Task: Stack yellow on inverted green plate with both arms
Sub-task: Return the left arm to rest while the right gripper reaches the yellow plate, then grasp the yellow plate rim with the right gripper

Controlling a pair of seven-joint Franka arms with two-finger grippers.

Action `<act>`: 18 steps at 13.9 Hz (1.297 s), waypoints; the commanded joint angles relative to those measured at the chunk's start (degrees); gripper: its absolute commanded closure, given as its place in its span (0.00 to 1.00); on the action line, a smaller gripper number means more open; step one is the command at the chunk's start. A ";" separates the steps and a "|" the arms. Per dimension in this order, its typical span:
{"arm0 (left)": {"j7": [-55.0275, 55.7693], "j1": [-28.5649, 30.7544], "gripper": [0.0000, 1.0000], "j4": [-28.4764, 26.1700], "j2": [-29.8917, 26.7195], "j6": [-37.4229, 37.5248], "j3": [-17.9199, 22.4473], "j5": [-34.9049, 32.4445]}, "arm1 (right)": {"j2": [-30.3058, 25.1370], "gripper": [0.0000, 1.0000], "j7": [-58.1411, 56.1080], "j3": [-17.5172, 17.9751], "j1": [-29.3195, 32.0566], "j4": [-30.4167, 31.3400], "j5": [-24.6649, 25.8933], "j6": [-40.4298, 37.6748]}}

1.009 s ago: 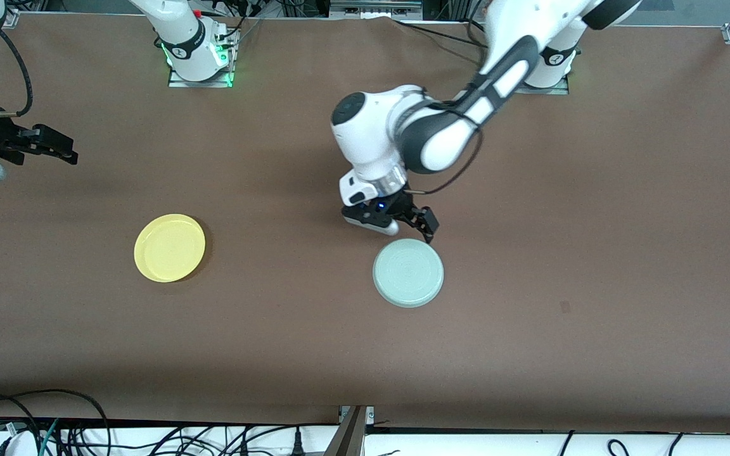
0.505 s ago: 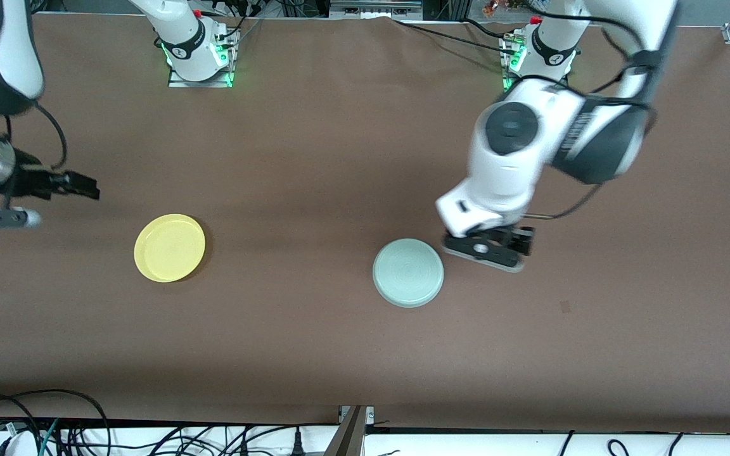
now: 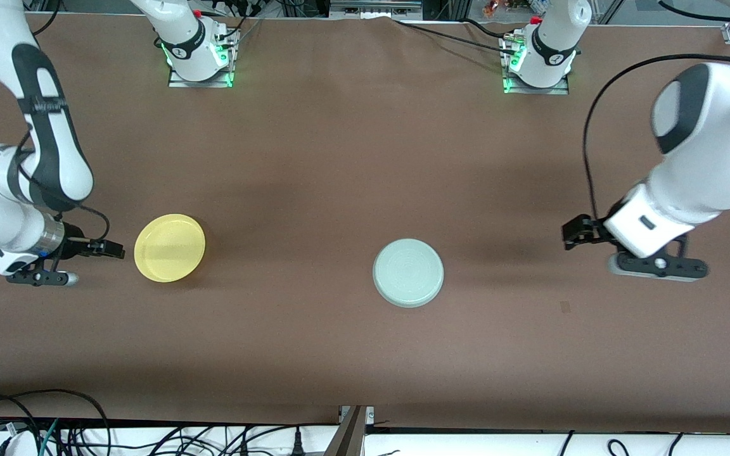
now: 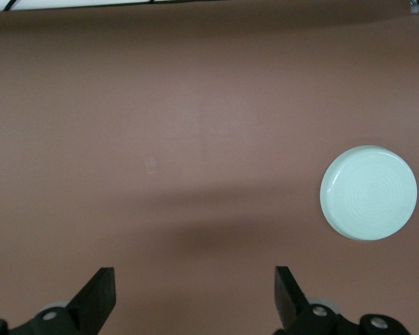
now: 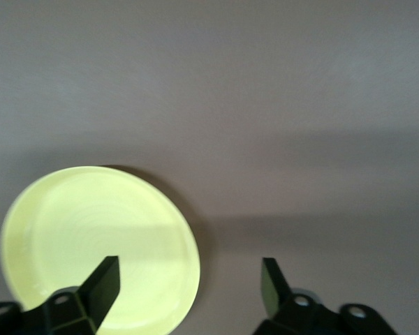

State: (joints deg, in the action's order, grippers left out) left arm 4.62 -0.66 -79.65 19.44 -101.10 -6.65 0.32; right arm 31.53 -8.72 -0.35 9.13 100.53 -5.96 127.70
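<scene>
The yellow plate (image 3: 170, 247) lies right way up on the brown table toward the right arm's end. It also shows in the right wrist view (image 5: 91, 244). The pale green plate (image 3: 408, 272) lies upside down near the table's middle, its ringed underside up, and shows in the left wrist view (image 4: 369, 192). My right gripper (image 3: 110, 251) is open and empty, just beside the yellow plate's rim; in its wrist view (image 5: 188, 283) one finger overlaps the plate. My left gripper (image 3: 573, 232) is open and empty over bare table, well apart from the green plate; its wrist view (image 4: 193, 296) shows only table between the fingers.
The brown table (image 3: 314, 158) carries only the two plates. Both arm bases (image 3: 197, 54) (image 3: 539, 60) stand along its edge farthest from the front camera. Cables (image 3: 54, 424) hang below the edge nearest that camera.
My left arm has swung away from the green plate toward its own end of the table. My right gripper has come down and in toward the yellow plate's rim. Both plates stayed put.
</scene>
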 commanded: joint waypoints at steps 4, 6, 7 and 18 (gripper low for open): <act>-3.39 1.89 0.00 -5.15 -6.95 4.94 5.33 2.32 | 5.56 0.71 -11.14 0.70 2.65 0.11 -11.18 2.29; -2.78 2.33 0.00 -6.56 -7.92 4.94 5.42 2.23 | 6.79 0.79 -11.41 0.79 2.91 0.02 -11.62 2.46; -3.47 2.94 0.00 -6.65 -7.75 4.42 5.60 2.23 | 6.88 0.92 -11.41 0.88 2.74 0.02 -12.05 2.38; -3.13 2.94 0.00 -4.54 -5.64 5.56 6.83 2.05 | 4.77 1.00 3.57 11.50 -2.08 -11.75 -11.88 -14.41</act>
State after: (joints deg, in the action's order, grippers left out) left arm 2.63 2.10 -84.53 13.94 -95.99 0.30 1.55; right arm 36.18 -12.05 9.21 9.70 90.37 -17.48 114.71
